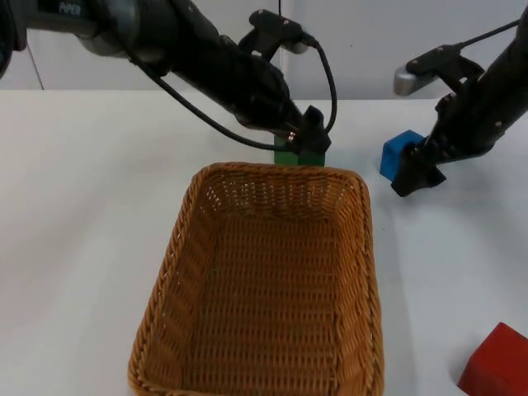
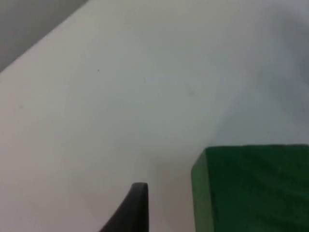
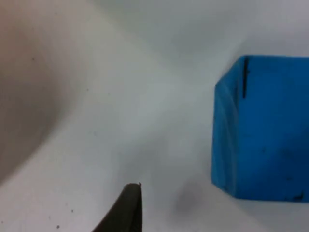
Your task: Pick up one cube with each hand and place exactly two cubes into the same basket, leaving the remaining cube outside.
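Wicker basket (image 1: 272, 289) sitting central; red cube (image 1: 497, 363) lying off its near right corner. Behind its far rim my left gripper (image 1: 304, 147) is closing on the green cube (image 1: 290, 156) — right of that rim my right gripper (image 1: 412, 169) is open at the blue cube (image 1: 396, 153).

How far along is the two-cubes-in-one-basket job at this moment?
Nothing is placed yet: the wicker basket holds no cube. In hand: the left hand is down at the green cube behind the basket's far rim, and the right hand is at the blue cube. Neither has gripped yet. Left: lift both, drop them in; the red cube stays out.
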Robot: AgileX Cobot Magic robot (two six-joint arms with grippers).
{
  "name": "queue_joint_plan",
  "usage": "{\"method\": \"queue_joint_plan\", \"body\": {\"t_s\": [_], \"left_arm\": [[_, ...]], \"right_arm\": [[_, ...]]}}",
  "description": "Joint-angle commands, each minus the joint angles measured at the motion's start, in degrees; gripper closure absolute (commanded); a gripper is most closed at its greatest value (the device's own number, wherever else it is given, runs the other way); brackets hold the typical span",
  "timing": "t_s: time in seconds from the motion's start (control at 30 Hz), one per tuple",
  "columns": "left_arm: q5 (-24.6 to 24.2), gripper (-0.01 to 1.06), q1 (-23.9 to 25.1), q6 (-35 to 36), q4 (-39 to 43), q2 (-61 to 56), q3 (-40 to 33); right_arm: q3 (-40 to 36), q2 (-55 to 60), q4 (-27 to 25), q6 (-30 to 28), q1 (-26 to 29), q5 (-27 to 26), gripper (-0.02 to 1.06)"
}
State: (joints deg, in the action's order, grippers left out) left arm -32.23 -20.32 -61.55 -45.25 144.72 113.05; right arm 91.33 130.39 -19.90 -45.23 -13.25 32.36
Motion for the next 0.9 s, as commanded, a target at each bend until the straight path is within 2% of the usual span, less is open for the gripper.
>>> {"method": "queue_joint_plan", "body": {"t_s": [0.0, 0.37, 0.6, 0.87], "left_arm": [[-0.42, 0.0, -0.42, 0.4, -0.74, 0.48, 0.37], [-0.28, 0.0, -0.42, 0.4, -0.72, 2.15, 0.99], [0.67, 0.0, -0.42, 0.4, -0.71, 2.15, 1.17], [1.81, 0.0, -0.42, 0.4, -0.71, 2.05, 1.55]], "right_arm": [[0.4, 0.42, -1.04, -0.77, -0.18, -0.94, 0.02], [0.4, 2.93, -3.24, -1.78, -0.18, -1.86, 0.02], [0.4, 3.46, -4.46, -4.96, -0.18, -4.81, 0.02], [0.4, 3.46, -5.34, -5.34, -0.18, -7.34, 0.02]]}}
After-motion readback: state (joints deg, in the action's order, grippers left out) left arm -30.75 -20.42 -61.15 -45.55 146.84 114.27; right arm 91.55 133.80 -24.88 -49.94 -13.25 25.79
